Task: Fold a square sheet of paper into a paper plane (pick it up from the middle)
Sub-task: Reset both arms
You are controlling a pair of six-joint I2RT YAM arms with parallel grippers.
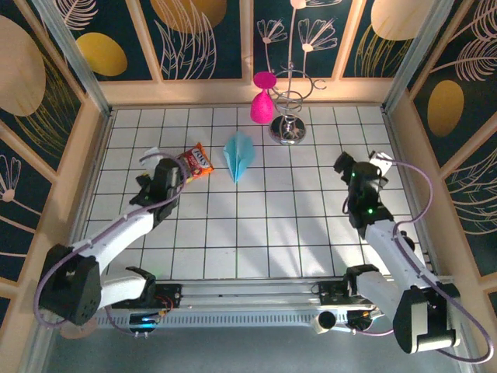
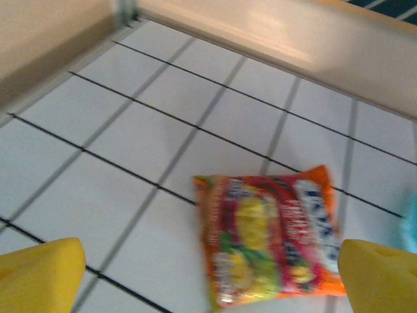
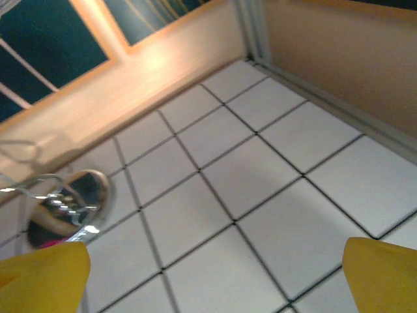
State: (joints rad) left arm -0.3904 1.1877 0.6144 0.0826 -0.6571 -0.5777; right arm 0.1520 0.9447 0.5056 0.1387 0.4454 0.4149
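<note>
The square sheet of paper lies folded into a light-blue paper plane, a pointed dart with a centre crease, on the white grid floor at back centre. A sliver of the plane shows at the right edge of the left wrist view. My left gripper hovers left of it, apart from it, open; its yellow fingers stand wide with nothing held, the gripper above a snack packet. My right gripper is off to the plane's right, open over bare tiles, fingers wide.
A red-and-yellow snack packet lies between the left gripper and the plane. A metal wire stand and a pink vase-like object stand at the back. Wooden walls enclose the floor.
</note>
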